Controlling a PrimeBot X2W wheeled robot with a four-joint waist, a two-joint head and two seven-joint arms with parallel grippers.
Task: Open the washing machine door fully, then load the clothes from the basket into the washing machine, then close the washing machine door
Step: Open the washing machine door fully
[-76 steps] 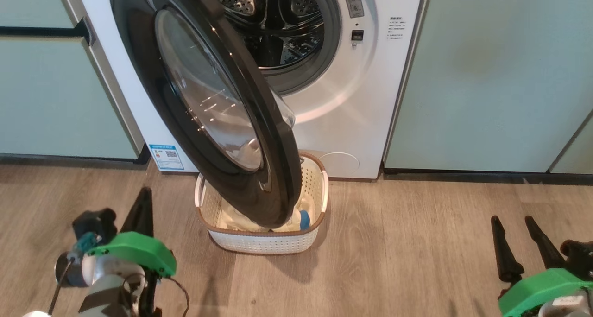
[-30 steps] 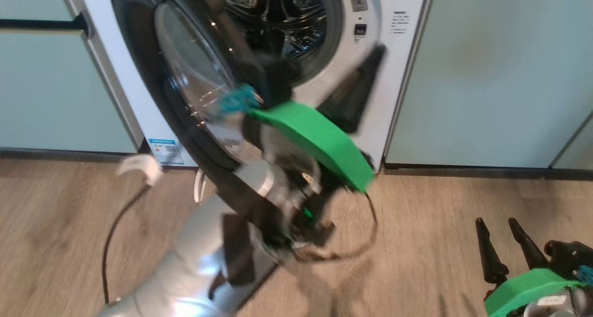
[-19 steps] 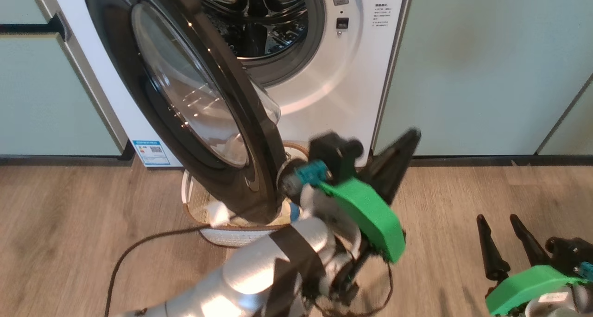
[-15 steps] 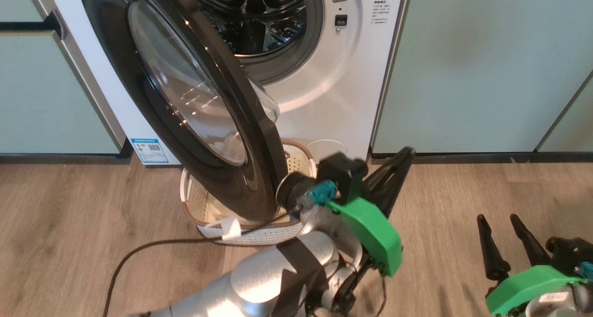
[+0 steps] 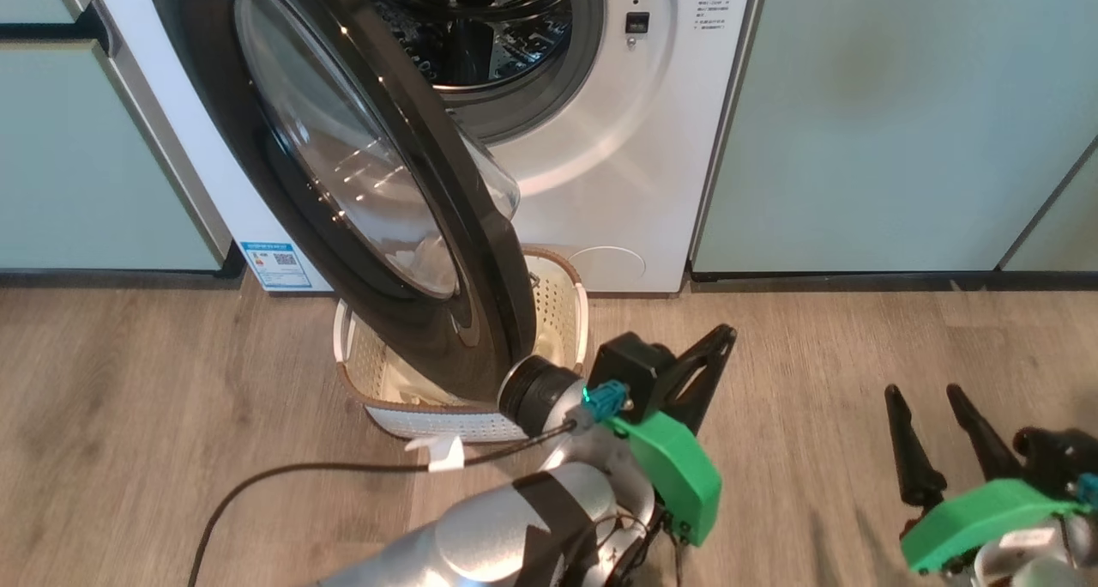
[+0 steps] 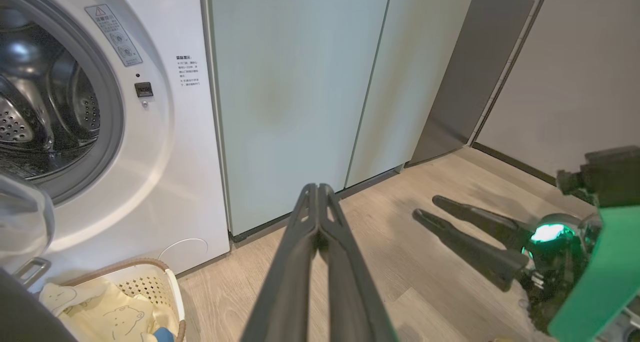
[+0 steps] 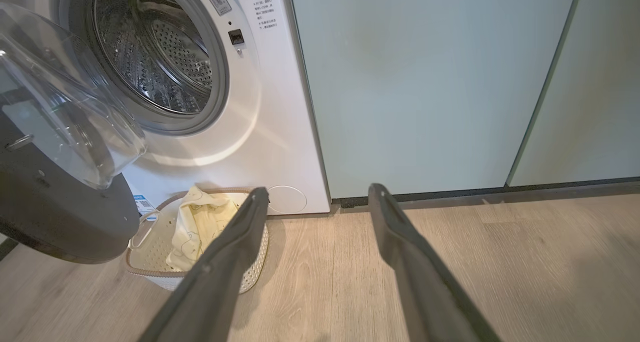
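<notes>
The washing machine door (image 5: 343,184) stands swung out from the white washing machine (image 5: 618,184), its lower edge hanging over the cream basket (image 5: 446,421) on the wooden floor (image 5: 171,398). Pale yellow bear-print clothes (image 6: 110,312) lie in the basket. Just right of the basket, the left pincer (image 5: 727,336) is pressed shut and holds nothing. Well to the right, the right pincer (image 5: 923,391) is spread wide and empty above the floor, before pale green cabinet panels (image 5: 858,124).
</notes>
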